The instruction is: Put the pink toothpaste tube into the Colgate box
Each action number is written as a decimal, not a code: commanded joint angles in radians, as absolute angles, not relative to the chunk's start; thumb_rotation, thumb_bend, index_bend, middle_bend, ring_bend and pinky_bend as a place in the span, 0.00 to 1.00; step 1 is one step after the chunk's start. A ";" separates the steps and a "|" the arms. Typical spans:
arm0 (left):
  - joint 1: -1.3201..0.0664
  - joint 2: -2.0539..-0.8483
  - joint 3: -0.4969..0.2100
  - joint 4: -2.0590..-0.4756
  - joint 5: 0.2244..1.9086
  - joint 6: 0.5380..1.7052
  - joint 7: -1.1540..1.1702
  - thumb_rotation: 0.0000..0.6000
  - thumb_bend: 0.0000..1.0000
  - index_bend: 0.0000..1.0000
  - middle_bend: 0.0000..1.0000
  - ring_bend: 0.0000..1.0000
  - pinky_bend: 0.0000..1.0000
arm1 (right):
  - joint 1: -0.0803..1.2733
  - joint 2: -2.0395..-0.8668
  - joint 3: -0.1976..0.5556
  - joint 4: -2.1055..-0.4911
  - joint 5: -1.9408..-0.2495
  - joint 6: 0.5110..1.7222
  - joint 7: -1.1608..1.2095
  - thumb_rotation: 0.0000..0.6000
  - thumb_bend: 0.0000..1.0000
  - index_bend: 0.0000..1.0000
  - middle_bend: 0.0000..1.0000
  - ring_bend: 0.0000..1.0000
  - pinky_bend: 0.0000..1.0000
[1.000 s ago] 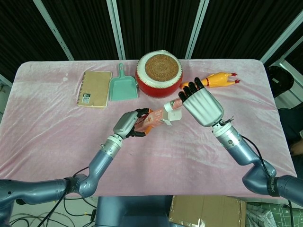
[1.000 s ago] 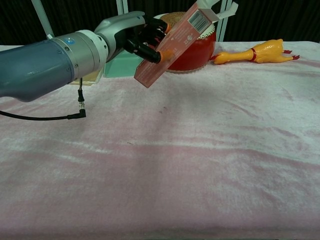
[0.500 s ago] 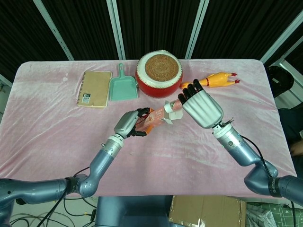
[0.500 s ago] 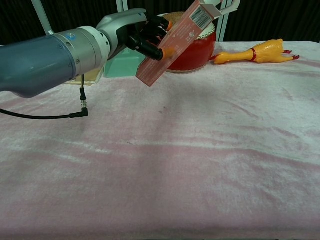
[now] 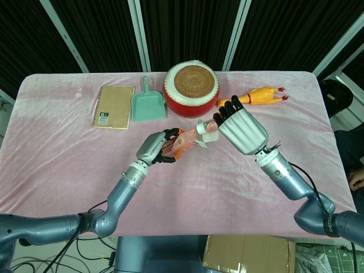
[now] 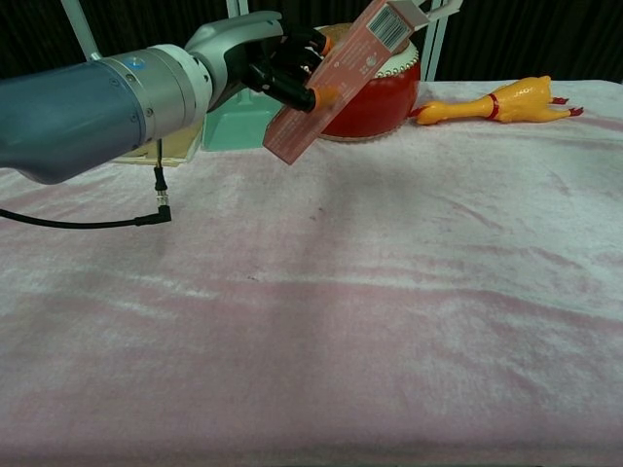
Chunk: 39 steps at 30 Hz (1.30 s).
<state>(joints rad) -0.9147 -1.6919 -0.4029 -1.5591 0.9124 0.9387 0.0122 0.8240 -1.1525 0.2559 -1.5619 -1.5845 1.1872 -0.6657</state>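
Nearest to the robot, the left hand (image 5: pixel 153 148) grips the Colgate box (image 6: pixel 331 80) around its lower half, fingers wrapped across the printed face, holding it above the pink tablecloth (image 5: pixel 68 153) and tilted so that its open end with the loose flaps points up and to the right. That tilt looks deliberate: it turns the mouth of the box toward the other hand, so a tube can be slid in along the box's length. Just to the right, the right hand (image 5: pixel 242 129) hovers with its back to the head camera and its dark fingertips (image 5: pixel 223 114) at the box mouth. A small pale piece (image 5: pixel 206 128) shows between those fingertips and the flaps, probably the end of the pink toothpaste tube, but the hand covers most of it. I cannot tell whether the fingers are clamped on it, or how far it has entered. The chest view shows the left hand and the box, but not the right hand. Farther back lie a notebook (image 5: pixel 112 107) at the left, a green dustpan (image 5: pixel 147 103) beside it, a red drum (image 5: pixel 190 88) in the middle, and a rubber chicken (image 5: pixel 261 95) to the right, all well apart from the work.
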 commanded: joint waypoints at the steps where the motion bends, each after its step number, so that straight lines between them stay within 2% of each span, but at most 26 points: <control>1: -0.915 -1.691 -0.401 -1.560 0.914 0.939 0.013 1.00 0.49 0.37 0.31 0.23 0.37 | 0.824 -1.152 0.257 -1.562 -1.584 1.187 -0.667 1.00 0.46 0.63 0.53 0.41 0.36; 39: -0.934 -1.682 -0.400 -1.577 0.876 0.934 0.043 1.00 0.49 0.37 0.30 0.23 0.37 | 0.848 -1.138 0.235 -1.558 -1.655 1.160 -0.654 1.00 0.46 0.63 0.53 0.41 0.36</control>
<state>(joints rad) -0.9320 -1.6833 -0.4016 -1.5760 0.8792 0.9360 0.0402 0.8465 -1.1389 0.2346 -1.5592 -1.6536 1.1609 -0.6556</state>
